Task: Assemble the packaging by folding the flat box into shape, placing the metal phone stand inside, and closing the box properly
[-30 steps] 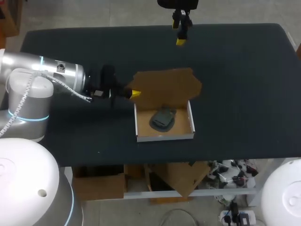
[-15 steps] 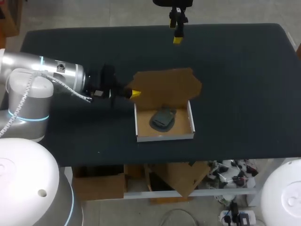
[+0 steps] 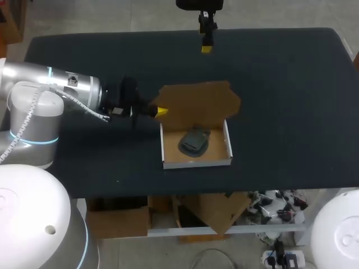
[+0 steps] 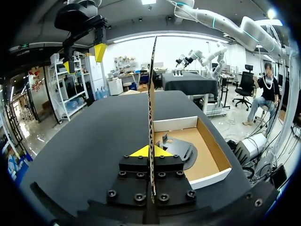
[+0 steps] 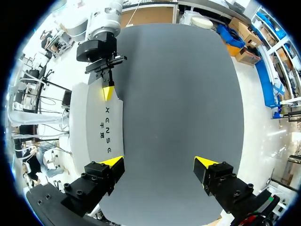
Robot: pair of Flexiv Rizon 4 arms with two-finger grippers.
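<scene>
The box [image 3: 196,159] has white walls, and its brown lid [image 3: 199,103] stands up at the far side. The dark metal phone stand [image 3: 194,140] lies inside. My left gripper [image 3: 161,112] is shut on the lid's left edge. In the left wrist view the lid [image 4: 152,84] runs edge-on between the yellow tips of the left gripper [image 4: 151,151], with the tray [image 4: 214,153] and the stand [image 4: 178,149] beside it. My right gripper [image 3: 206,42] hangs open, high over the table's far edge. In the right wrist view that gripper [image 5: 159,163] holds nothing, and the lid's pale outer face [image 5: 101,132] lies beside it.
The dark table [image 3: 291,101] spreads wide to the right of the box and along its far side. In the left wrist view my right gripper [image 4: 84,44] hangs at the upper left.
My right gripper has shifted a little to the left, staying open. The left arm, the lid and the box have not moved.
</scene>
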